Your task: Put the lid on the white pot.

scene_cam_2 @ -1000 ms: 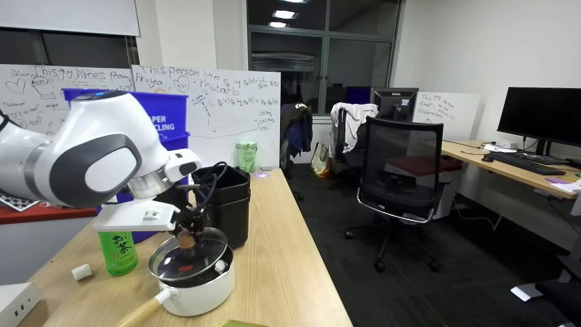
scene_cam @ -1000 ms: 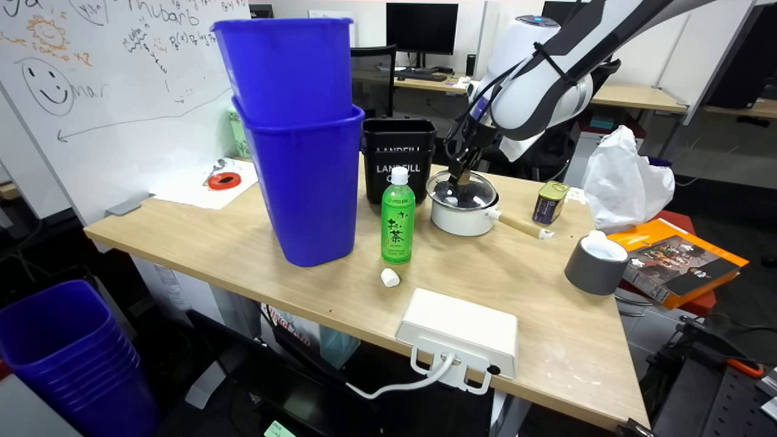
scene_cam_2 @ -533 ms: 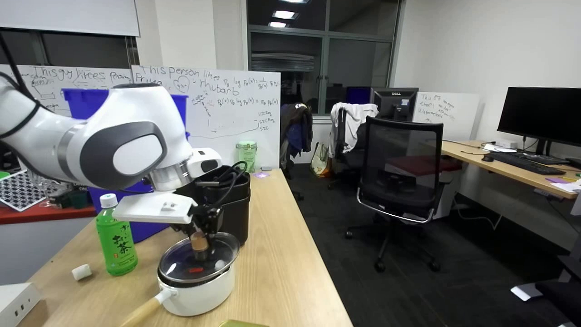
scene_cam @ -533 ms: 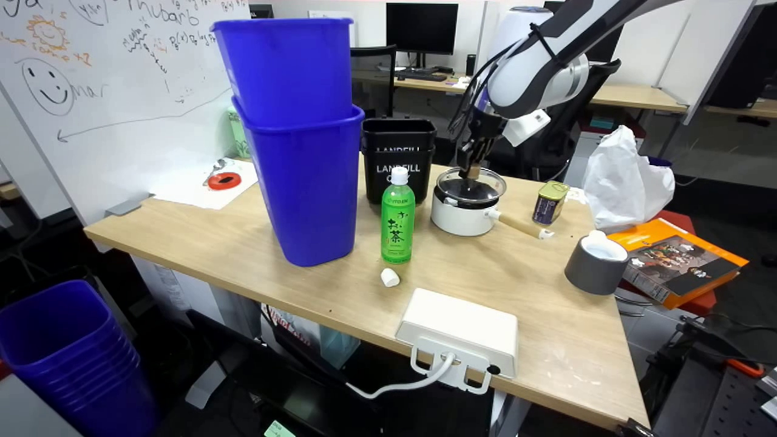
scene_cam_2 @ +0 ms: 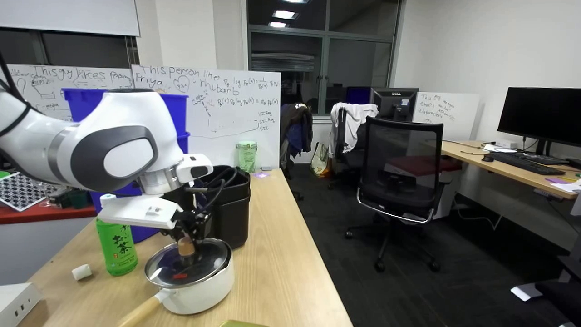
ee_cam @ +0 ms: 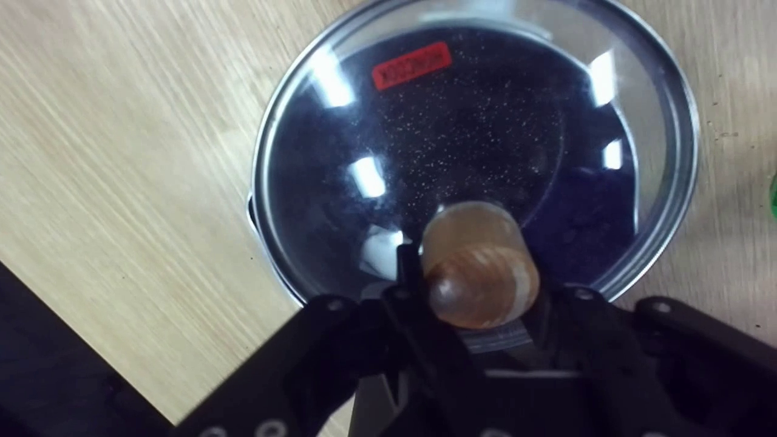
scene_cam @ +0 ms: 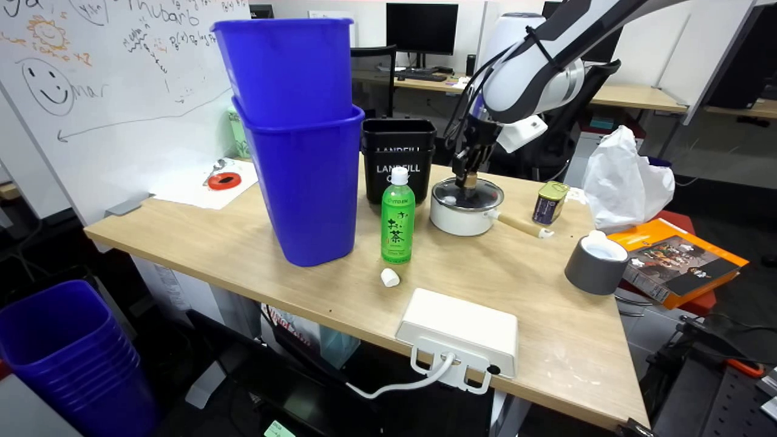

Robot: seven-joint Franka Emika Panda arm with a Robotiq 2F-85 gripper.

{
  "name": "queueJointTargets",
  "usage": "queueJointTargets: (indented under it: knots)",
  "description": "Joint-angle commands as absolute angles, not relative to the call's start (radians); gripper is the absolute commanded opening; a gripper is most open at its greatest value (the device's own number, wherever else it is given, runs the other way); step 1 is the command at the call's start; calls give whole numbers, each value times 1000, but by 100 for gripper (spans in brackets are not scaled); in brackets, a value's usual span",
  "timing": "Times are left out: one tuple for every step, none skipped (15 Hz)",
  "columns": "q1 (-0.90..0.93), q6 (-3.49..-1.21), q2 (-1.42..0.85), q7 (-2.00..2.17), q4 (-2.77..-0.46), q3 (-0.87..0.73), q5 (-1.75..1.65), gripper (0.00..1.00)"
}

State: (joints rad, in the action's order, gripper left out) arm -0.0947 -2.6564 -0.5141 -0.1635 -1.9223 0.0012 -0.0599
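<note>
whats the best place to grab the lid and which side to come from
Best, I think, by the brown knob, coming from above: it stands up from the middle of the domed glass lid, giving two opposite sides to pinch. The thin rim looks harder, being close to the white pot. The gripper now holds the knob that way.
</note>
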Motion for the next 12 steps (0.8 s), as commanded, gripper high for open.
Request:
queueJointTargets:
  knots:
    - [-80,-2679,-524,-152,-1926,-14,-73,16]
    - [-77,-2686,-527,-149,-1924,-20,-80,16]
    - [-75,-2692,-528,-149,-1924,-26,-87,16]
    - [-74,-2696,-529,-146,-1924,-29,-87,16]
    - [-73,-2702,-531,-145,-1925,-30,-88,16]
    - [-74,-2708,-533,-143,-1925,-27,-82,16]
    - [-73,-2714,-535,-141,-1926,-28,-82,16]
    - [-70,-2727,-538,-136,-1928,-32,-86,16]
    - [-68,-2737,-540,-132,-1929,-36,-88,16]
    - [-65,-2745,-544,-127,-1929,-41,-93,16]
    - [-65,-2748,-546,-123,-1928,-45,-93,16]
    - [-65,-2753,-548,-120,-1928,-47,-92,16]
